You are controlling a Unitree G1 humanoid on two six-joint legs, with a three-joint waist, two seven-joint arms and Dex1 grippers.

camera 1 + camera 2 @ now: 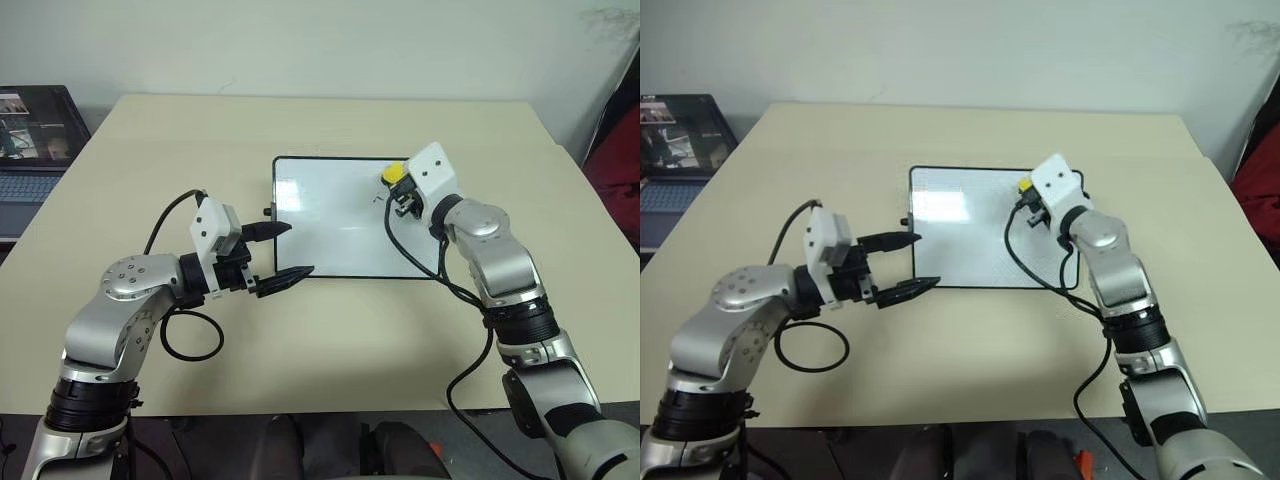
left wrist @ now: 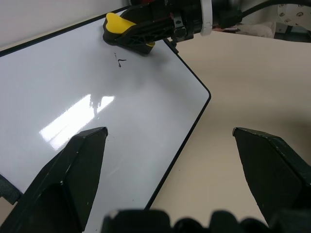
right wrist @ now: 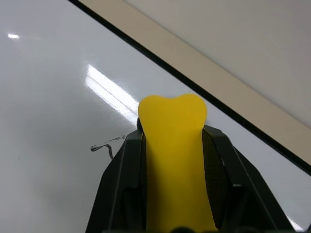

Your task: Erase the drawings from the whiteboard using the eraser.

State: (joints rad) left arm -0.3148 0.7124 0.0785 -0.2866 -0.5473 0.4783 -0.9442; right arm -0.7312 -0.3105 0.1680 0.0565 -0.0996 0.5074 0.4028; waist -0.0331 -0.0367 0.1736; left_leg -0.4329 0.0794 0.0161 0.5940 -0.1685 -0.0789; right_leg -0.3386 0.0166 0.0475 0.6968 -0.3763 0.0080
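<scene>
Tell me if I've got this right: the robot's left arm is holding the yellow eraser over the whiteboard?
Not quite. The right gripper holds the yellow eraser over the whiteboard; its fingers are shut on it, as the right wrist view shows. The left gripper is open and holds nothing.

The whiteboard [image 1: 330,225] is glossy and smooth, throwing back the light, with a thin black plastic frame. My eraser [image 3: 176,160] has a smooth matt yellow top. The table [image 1: 300,330] looks matt beige.
</scene>
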